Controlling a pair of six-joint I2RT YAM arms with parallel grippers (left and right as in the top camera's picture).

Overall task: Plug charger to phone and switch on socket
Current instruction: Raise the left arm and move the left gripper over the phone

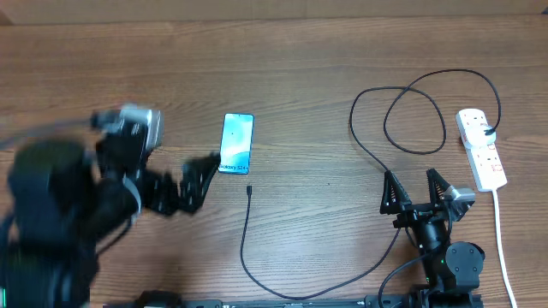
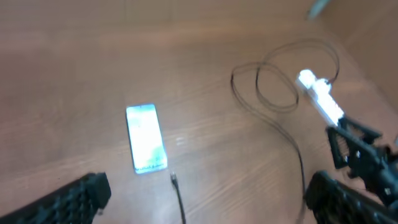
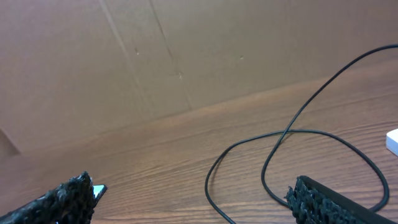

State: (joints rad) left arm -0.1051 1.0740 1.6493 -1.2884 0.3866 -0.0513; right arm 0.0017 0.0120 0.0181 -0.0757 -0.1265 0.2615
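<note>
Phone lit on the worktop, "Galaxy" along its near edge.
Left hand angles in just left of it, wide open, empty; right hand, likewise agape, sits left of the socket.

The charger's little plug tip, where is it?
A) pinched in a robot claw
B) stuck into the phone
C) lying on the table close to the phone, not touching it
C: the plug tip lies loose on the table just beside the phone, with a gap between them.
</note>
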